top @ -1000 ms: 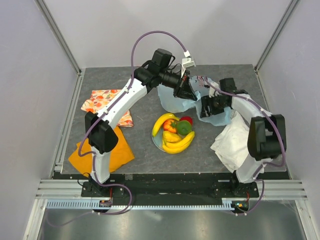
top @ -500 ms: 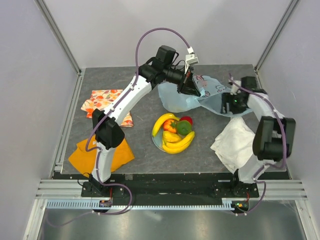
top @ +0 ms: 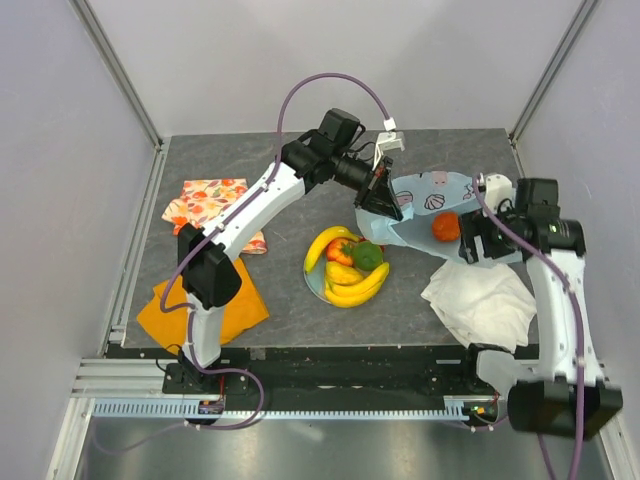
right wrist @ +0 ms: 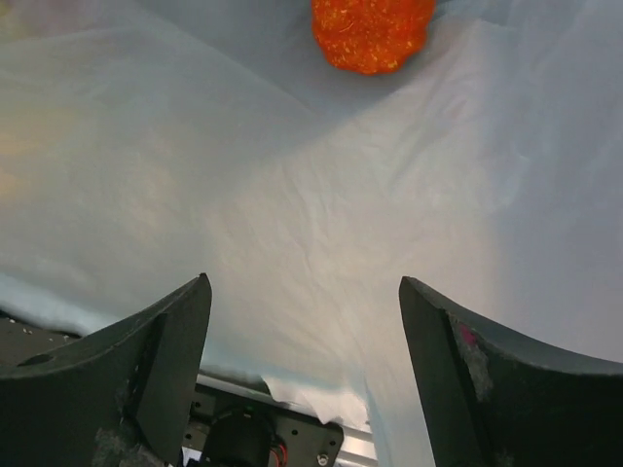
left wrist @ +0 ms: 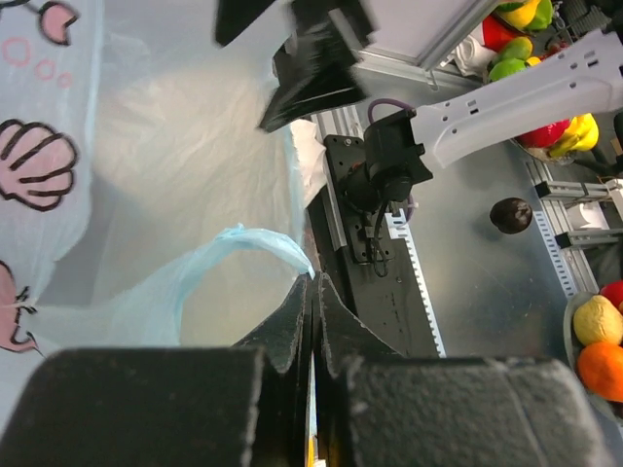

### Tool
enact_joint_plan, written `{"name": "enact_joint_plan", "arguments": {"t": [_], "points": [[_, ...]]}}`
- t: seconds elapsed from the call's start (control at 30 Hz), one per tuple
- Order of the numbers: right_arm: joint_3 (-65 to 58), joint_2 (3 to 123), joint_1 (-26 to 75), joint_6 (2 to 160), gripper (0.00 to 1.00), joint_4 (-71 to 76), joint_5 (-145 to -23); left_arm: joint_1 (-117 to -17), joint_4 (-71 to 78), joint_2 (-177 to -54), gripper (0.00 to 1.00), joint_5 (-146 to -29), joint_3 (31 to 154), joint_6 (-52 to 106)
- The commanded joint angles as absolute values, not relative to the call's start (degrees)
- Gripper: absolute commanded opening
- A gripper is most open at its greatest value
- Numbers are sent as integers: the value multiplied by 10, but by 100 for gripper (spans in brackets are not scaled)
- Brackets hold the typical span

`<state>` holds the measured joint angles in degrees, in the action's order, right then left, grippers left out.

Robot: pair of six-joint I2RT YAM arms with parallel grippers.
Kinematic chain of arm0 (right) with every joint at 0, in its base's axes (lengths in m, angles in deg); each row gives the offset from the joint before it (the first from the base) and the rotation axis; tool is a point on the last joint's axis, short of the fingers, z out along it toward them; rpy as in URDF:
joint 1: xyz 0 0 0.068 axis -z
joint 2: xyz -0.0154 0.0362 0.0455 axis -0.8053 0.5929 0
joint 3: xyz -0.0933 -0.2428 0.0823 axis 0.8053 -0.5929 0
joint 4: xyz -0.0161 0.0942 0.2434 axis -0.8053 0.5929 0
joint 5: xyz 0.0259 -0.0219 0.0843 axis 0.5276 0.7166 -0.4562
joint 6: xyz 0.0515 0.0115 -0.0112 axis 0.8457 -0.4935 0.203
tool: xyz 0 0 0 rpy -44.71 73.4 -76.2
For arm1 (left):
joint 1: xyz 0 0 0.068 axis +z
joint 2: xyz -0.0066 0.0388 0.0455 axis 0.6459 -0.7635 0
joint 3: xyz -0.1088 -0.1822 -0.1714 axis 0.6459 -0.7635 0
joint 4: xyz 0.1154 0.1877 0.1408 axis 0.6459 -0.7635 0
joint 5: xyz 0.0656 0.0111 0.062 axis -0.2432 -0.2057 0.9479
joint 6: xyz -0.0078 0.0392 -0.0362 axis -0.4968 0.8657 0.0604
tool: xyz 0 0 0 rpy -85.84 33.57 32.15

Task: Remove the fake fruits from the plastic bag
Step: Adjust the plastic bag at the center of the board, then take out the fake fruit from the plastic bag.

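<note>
The light-blue plastic bag (top: 430, 200) with pink prints is held up by my left gripper. My left gripper (top: 378, 197) is shut on the bag's edge by a loop handle (left wrist: 234, 248), with the film pinched at its fingertips (left wrist: 313, 282). A small orange fruit (top: 445, 227) lies inside the bag and also shows in the right wrist view (right wrist: 373, 29). My right gripper (top: 472, 240) is at the bag's right end, jaws wide open (right wrist: 304, 292) against the film (right wrist: 292, 175). Yellow bananas (top: 350, 290), a red fruit and a green one lie heaped on a plate (top: 313, 283).
A white cloth (top: 480, 300) lies under the right arm. A fruit-patterned cloth (top: 205, 203) lies at the left. An orange cloth (top: 210, 305) lies by the left arm's base. The cage posts and walls stand close round the grey mat.
The bag has been lifted and carried toward the right and nearer. The right arm swung out to the right and up, the left arm stayed nearly in place, and the orange fruit now shows in the bag.
</note>
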<state>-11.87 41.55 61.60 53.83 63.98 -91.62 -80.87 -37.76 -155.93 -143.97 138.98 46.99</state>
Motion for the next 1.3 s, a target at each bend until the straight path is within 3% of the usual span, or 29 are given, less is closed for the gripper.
{"name": "enact_joint_plan", "arguments": {"t": [0.0,0.4,0.47,0.8,0.93,1.07,1.1,1.2,1.23,1.27], "points": [[-99,562,614,564,86,556,-947,-808,-375,-1557,1,-1440,1397,494],[-26,749,577,582,88,418,-911,-817,-355,-1610,2,-1432,1423,472],[-17,768,565,587,98,406,-900,-818,-355,-1614,2,-1431,1424,473],[63,954,507,591,98,328,-833,-818,-354,-1630,2,-1424,1430,468],[55,965,498,578,96,262,-801,-818,-355,-1629,2,-1422,1425,469],[42,934,499,561,73,228,-820,-818,-355,-1629,1,-1417,1425,470],[26,924,502,557,59,223,-835,-818,-354,-1629,2,-1416,1425,471],[5,887,502,550,37,224,-867,-818,-354,-1630,1,-1415,1426,471],[1,877,501,551,16,231,-868,-818,-354,-1630,2,-1414,1426,472],[-13,851,501,551,9,236,-868,-818,-353,-1630,1,-1412,1427,472]]}}
